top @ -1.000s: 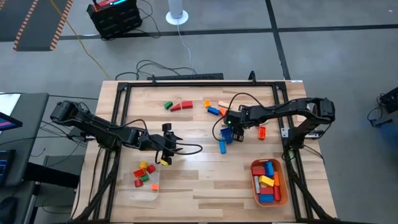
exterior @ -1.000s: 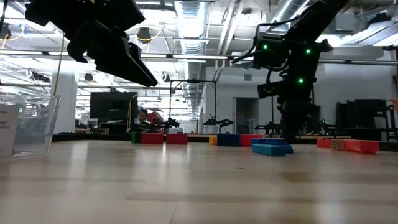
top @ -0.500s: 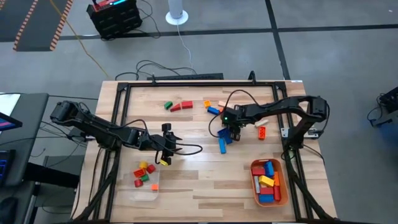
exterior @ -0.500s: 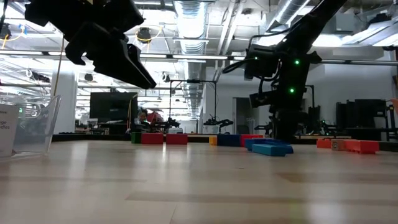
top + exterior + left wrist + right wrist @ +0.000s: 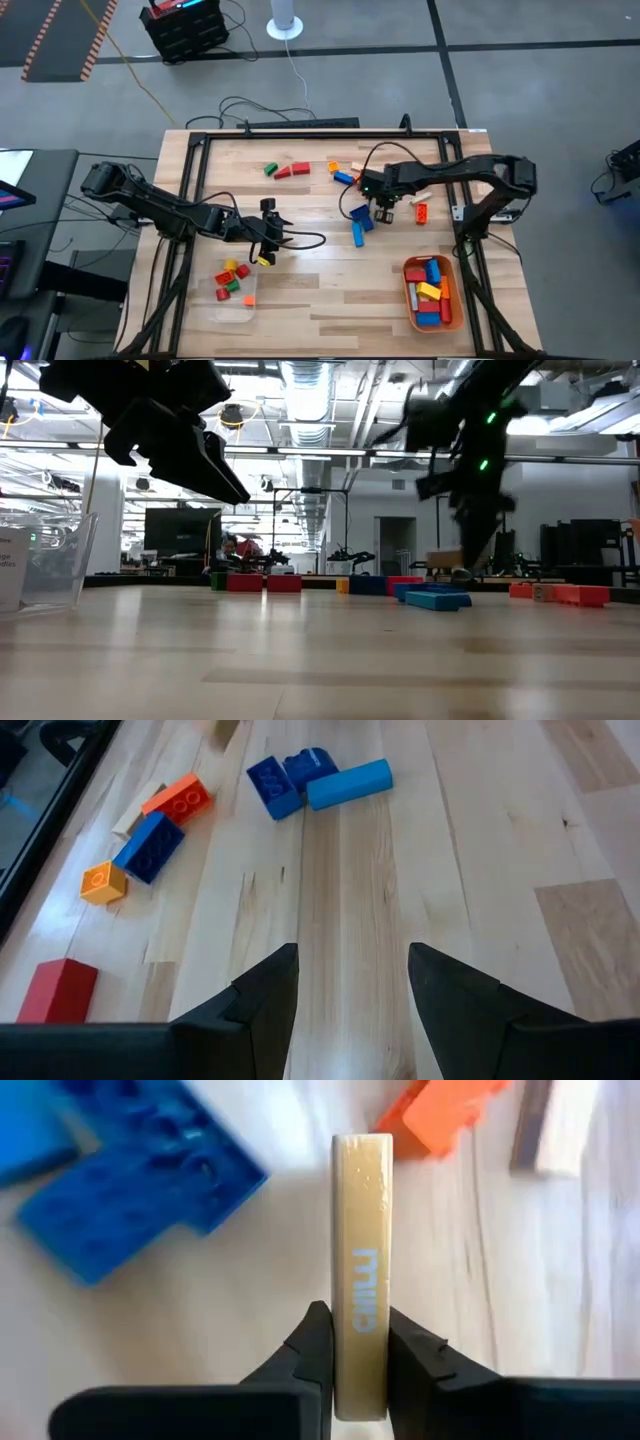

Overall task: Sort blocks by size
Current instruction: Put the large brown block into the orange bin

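Right gripper [image 5: 358, 1342] clamped on a tan bar [image 5: 361, 1270], just lifted above the blue blocks [image 5: 360, 222] near the table middle. Best carried level and slowly to the orange tray [image 5: 410, 296], well apart toward the near right corner, then lowered among the long bars before release; grip sits at one end only, so a swing could twist it loose. Left gripper [image 5: 350, 980] waiting with fingers apart, beside the clear tray [image 5: 232, 310], holding nothing. In the low view, right arm blurred; bar hard to make out from above.
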You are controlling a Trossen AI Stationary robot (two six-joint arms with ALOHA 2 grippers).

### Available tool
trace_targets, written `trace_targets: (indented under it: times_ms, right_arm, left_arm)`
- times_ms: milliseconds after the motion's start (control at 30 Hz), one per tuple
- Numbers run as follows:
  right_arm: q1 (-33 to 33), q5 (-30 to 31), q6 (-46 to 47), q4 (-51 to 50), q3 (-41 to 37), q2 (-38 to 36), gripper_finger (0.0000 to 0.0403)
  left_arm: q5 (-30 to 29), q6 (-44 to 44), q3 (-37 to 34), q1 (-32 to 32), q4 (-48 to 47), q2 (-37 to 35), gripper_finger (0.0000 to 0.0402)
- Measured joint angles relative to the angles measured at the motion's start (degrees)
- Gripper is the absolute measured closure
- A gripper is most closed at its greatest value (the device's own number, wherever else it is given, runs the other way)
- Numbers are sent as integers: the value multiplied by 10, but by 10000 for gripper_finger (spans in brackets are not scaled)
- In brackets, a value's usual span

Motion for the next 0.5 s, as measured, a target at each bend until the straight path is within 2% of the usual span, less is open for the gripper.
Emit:
trace_targets:
  times_ms: [133,233,333,500]
  right_arm:
    - [59,-23,97,-93,2,-62,322]
    - [133,-56,196,-152,2,-103,322]
    - [229,-94,309,-161,2,-137,322]
    - [383,-101,486,-158,2,-146,322]
  left_arm:
    - [0,-9,0,0,-10,0,217]
    - [0,-16,0,0,-10,0,217]
    - [0,-20,0,0,-11,0,217]
    - [0,-30,0,0,-11,0,217]
